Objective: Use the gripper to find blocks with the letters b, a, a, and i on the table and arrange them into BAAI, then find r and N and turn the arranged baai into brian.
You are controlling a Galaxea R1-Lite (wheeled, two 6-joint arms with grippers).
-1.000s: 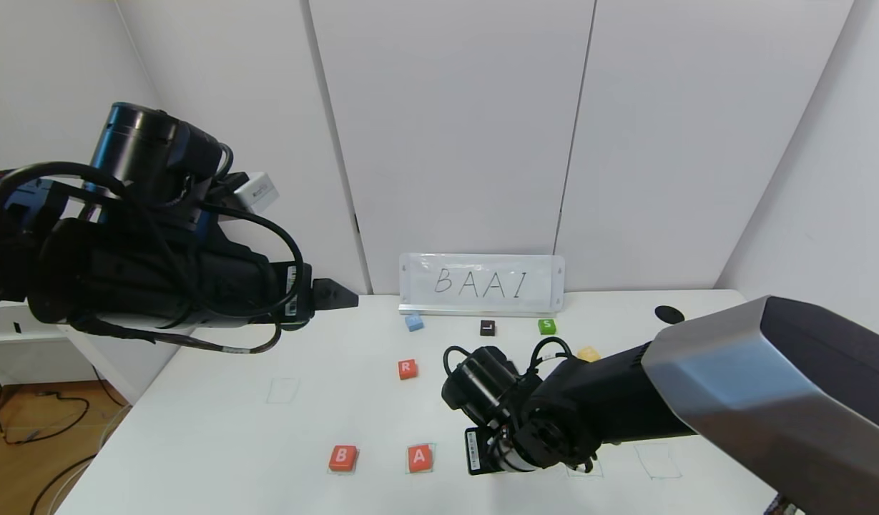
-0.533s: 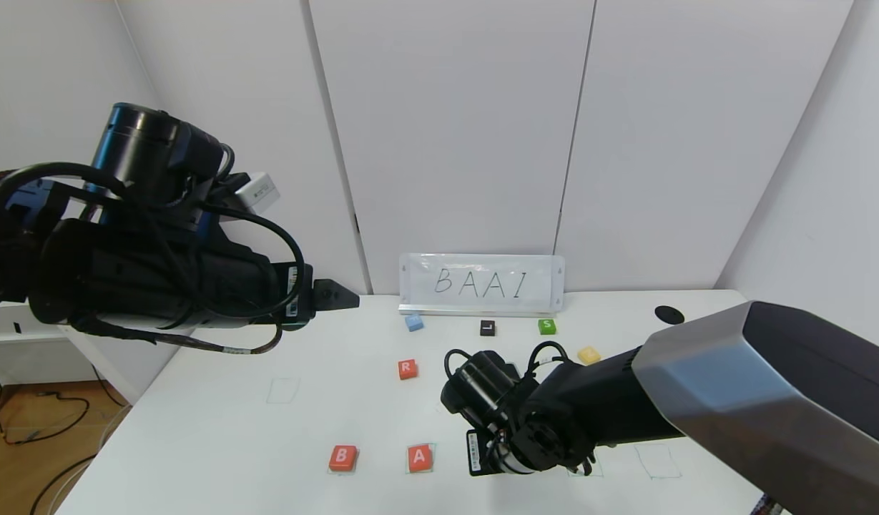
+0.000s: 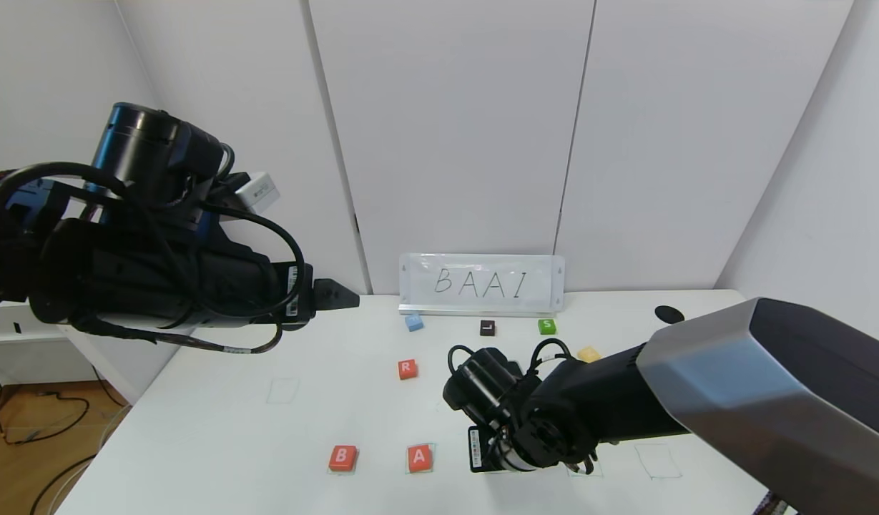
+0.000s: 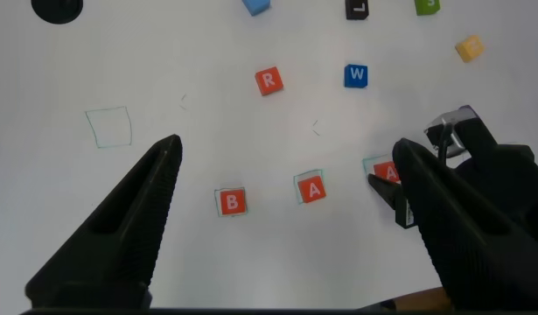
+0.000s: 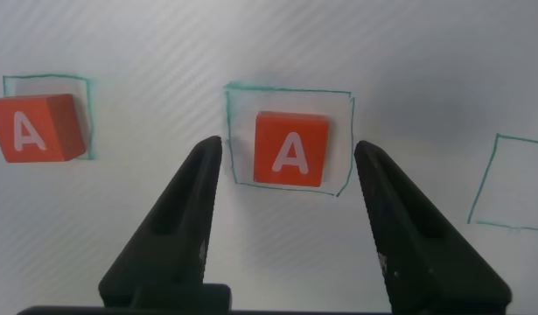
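1. We see our right gripper (image 5: 290, 219) low over the near part of the table (image 3: 217, 429), fingers spread wide and holding nothing.
2. In the right wrist view, the second A block (image 5: 291, 149) lies flat inside a green outline (image 5: 289, 140), between the two fingers (image 5: 177, 223) and touching neither.
3. The first A block (image 3: 420, 458) sits in the neighbouring outline, just beside the right gripper, and the B block (image 3: 343, 458) lies further to our left in the same near row.
4. The R block (image 3: 407, 369) lies alone farther back, well apart from the row.
5. Our left gripper (image 4: 286, 227) hangs high above the left side of the table, fingers wide apart and empty.
6. Near the back edge we see a light blue block (image 3: 413, 322), a dark L block (image 3: 488, 327), a green S block (image 3: 547, 326) and a yellow block (image 3: 588, 353); the left wrist view also shows a blue W block (image 4: 356, 75).
7. A sign (image 3: 482, 284) reading BAAI stands against the wall.
8. We cannot find the purple I block in any view.
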